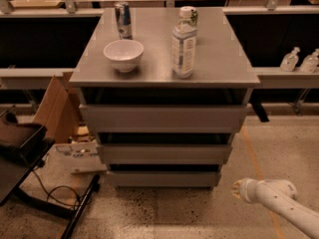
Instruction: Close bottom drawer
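The grey cabinet (pixel 164 54) has three drawers stacked under its top. The bottom drawer (pixel 162 179) is the lowest and narrowest grey front, near the floor, sitting close under the middle drawer (pixel 164 154). The top drawer (pixel 164 118) is the widest front. My gripper (pixel 238 188) is at the end of the white arm at the lower right, just off the bottom drawer's right corner and apart from it, low over the floor.
On the cabinet top stand a white bowl (pixel 123 54), a can (pixel 122 20) and a clear water bottle (pixel 183 45). A cardboard box (pixel 56 108) and a black stand (pixel 30 153) are to the left. Spray bottles (pixel 299 59) sit on a shelf at right.
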